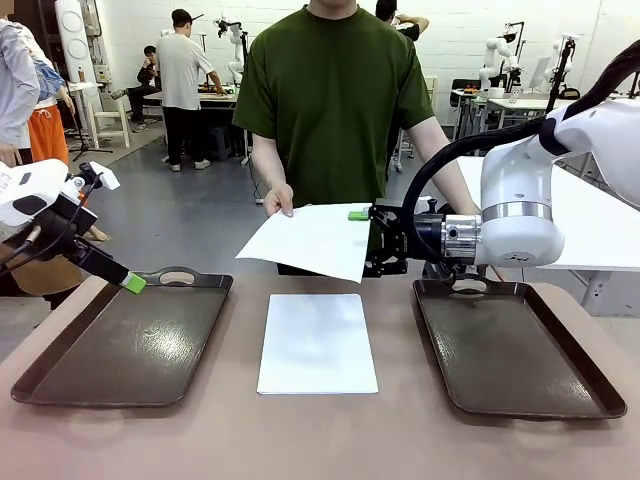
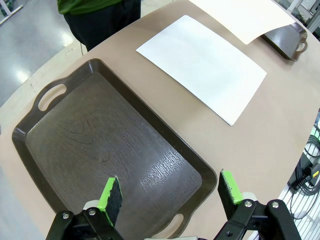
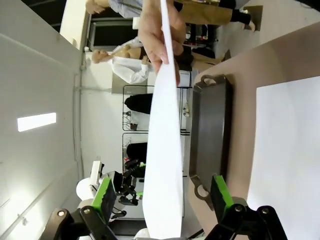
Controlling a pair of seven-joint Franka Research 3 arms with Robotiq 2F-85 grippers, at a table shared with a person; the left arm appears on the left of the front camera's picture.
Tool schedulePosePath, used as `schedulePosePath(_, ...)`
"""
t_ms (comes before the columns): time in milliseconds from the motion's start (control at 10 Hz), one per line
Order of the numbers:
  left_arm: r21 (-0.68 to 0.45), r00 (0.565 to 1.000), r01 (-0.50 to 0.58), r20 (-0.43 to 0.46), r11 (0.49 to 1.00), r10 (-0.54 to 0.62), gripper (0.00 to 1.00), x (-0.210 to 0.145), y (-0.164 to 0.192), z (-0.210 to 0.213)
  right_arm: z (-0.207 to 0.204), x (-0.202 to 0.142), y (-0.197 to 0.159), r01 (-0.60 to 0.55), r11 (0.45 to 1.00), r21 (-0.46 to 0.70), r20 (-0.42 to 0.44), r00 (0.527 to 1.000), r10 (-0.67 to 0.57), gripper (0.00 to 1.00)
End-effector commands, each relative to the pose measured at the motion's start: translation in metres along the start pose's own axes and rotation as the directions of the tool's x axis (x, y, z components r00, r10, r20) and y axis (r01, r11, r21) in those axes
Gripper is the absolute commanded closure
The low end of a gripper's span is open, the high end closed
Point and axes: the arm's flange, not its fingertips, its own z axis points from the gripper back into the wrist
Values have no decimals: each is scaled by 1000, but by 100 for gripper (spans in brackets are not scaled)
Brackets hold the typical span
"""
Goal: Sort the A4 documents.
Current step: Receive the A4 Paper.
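A person's hand [image 1: 278,200] holds one white A4 sheet [image 1: 310,240] in the air over the table's far middle. My right gripper [image 1: 362,243] stands open around that sheet's right edge. In the right wrist view the sheet [image 3: 165,150] runs edge-on between the spread green pads of my right gripper [image 3: 162,197], pinched at its far end by the hand [image 3: 155,35]. More A4 documents [image 1: 318,343] lie flat between the trays, also seen as the documents [image 2: 202,65]. My left gripper [image 2: 170,192] hangs open and holds nothing; it hovers as the left gripper [image 1: 130,282] over the left tray's far edge.
Two dark brown trays with handles lie on the tan table: the left tray [image 1: 60,385] and the right tray [image 1: 590,395], both bare. The left tray [image 2: 100,145] lies below my left fingers. The person stands at the far edge.
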Motion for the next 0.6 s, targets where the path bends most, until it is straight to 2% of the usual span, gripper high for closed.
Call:
schedulePosePath(0, -4, 1000, 12, 17, 1000, -12, 0, -2, 3, -1, -9, 4, 0, 46, 999, 20, 56, 997, -47, 0)
schedulePosePath(100, -4, 1000, 12, 17, 1000, -12, 0, -2, 3, -1, -10, 2, -4, 50, 999, 1, 82, 995, -49, 16)
schedulePosePath(200, -4, 1000, 12, 17, 1000, -12, 0, -2, 3, -1, -9, 1, -6, 57, 998, -8, 88, 995, -56, 16)
schedulePosePath(300, -4, 1000, 12, 17, 1000, -12, 0, -2, 3, -1, -9, -1, -7, 65, 998, -15, 91, 994, -64, 32)
schedulePosePath(400, -4, 1000, 12, 17, 1000, -12, 0, -2, 3, -1, -8, -2, -8, 74, 997, -20, 96, 993, -72, 21)
schedulePosePath(500, -4, 1000, 12, 17, 1000, -12, 0, -2, 3, -1, -8, -2, -7, 74, 997, -16, 100, 992, -72, 49)
